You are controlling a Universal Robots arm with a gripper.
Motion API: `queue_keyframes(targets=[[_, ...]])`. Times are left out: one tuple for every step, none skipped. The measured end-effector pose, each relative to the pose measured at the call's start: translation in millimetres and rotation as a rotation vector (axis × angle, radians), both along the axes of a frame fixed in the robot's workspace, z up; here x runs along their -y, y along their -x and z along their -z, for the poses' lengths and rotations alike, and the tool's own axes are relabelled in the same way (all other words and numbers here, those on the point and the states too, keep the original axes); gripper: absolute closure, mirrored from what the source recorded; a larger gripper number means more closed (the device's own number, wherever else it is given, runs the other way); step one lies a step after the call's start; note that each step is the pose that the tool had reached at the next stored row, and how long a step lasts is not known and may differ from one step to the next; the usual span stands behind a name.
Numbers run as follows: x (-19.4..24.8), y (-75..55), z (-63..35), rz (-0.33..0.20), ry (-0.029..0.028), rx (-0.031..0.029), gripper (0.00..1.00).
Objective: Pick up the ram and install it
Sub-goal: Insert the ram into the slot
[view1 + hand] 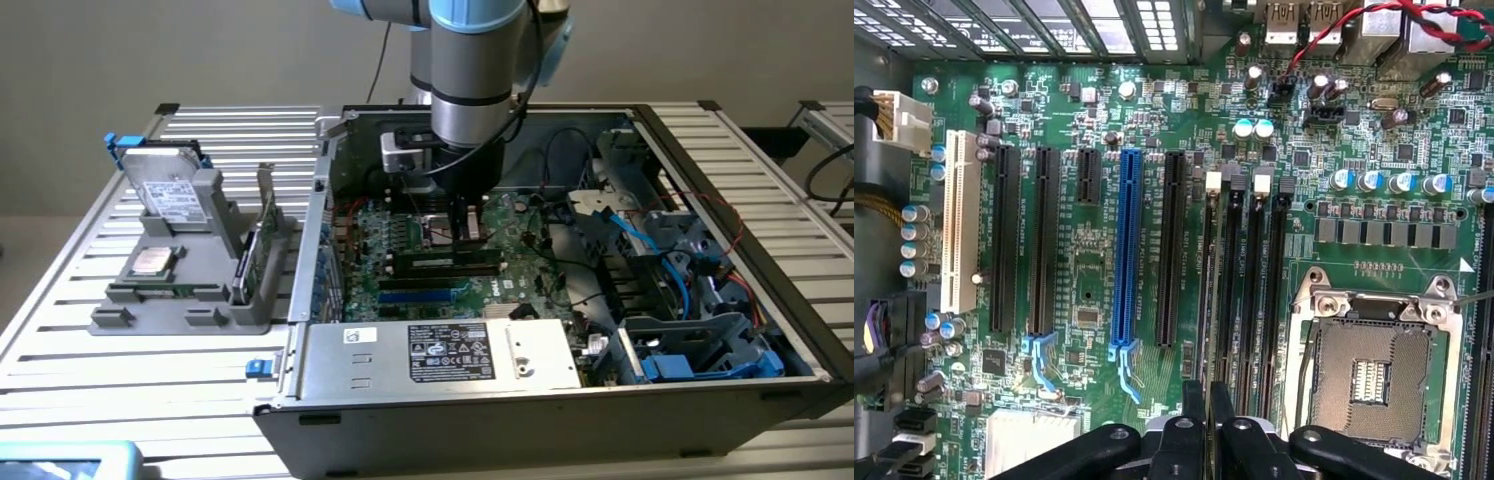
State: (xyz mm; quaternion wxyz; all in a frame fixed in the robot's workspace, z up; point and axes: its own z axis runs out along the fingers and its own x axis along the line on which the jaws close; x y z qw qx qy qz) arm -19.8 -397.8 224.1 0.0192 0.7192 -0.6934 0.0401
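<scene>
Hand [1207,395] grips ram [1207,290] beside tight memory slots [1259,290].

Case [534,425] open on top. Power supply [441,350] walls off near side; cables [627,225] crowd exterior view's right. Gripper [465,238], jaws clamped on ram [441,262], occupies slot row.

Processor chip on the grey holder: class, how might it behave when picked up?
The processor chip looks thin, flat and metal-topped, so probably stiff and possibly slippery. Lying flat on the grey holder, it seems unlikely to roll or tip.
</scene>
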Motion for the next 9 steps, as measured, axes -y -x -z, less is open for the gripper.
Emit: queue_keyframes(targets=[[0.0, 0.6, 0.0, 0.002, 0.0001, 0.0002, 0.86], [-0.1, 1.4, 0.0, 0.002, 0.0001, 0.0011, 0.86], [-0.1, 2.2, 0.1, 0.003, 0.0000, 0.0015, 0.86], [-0.1, 2.9, 0.1, 0.003, 0.0000, 0.0017, 0.86], [0.0, 3.6, 0.1, 0.004, 0.0001, 0.0024, 0.86], [0.0, 4.1, 0.0, 0.005, 0.0005, 0.0028, 0.86], [0.2, 4.1, 0.0, 0.005, 0.0005, 0.0027, 0.86], [0.4, 4.1, 0.0, 0.005, 0.0005, 0.0027, 0.86], [0.6, 4.2, 0.0, 0.005, 0.0005, 0.0028, 0.86]])
